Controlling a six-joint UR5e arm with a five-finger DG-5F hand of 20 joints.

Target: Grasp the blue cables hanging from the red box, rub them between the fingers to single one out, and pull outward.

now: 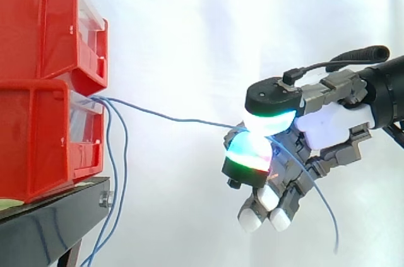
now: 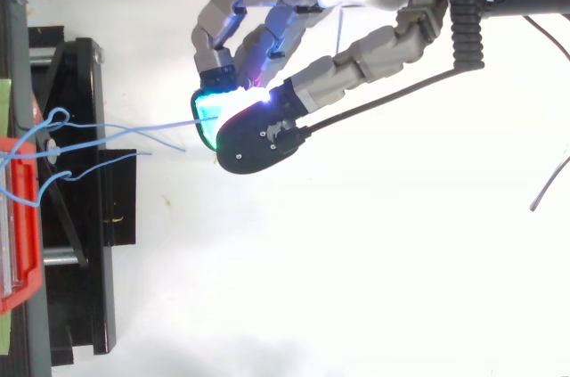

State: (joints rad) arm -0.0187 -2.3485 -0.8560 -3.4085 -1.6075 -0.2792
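Several blue cables (image 1: 120, 153) came out of the front of the lower red bin (image 1: 38, 141), at the left of the side view. One cable (image 1: 177, 118) left the others at the bin's mouth and ran rightward, nearly level with a slight downward slope, its long axis pointing from the bin straight to the hand (image 1: 322, 125). It looked drawn fairly straight along that span. Past the pinch, its free tail (image 1: 325, 207) curved down and to the right behind the fingers and hung loose. The rest of the bunch dropped almost vertically from the bin's front, past the edge of the black stand (image 1: 50, 223), and ran out of the bottom of the view.

From above, the same cable (image 2: 151, 125) crossed from the looped strands at the bin toward the glowing pads, and another strand's loose end (image 2: 169, 141) lay just beside it, apart from the hand.

The hand was closed on that one cable: two glowing fingertips (image 1: 249, 153), cyan and green with a red edge, met pad to pad with the cable nipped between them. The other fingers were curled downward beneath, their white tips holding nothing. The palm faced left toward the bins, the wrist reaching in from the right, well apart from the bin.

An upper red bin (image 1: 38, 21) sat stacked on the lower one, before the white curtain (image 1: 221, 27).
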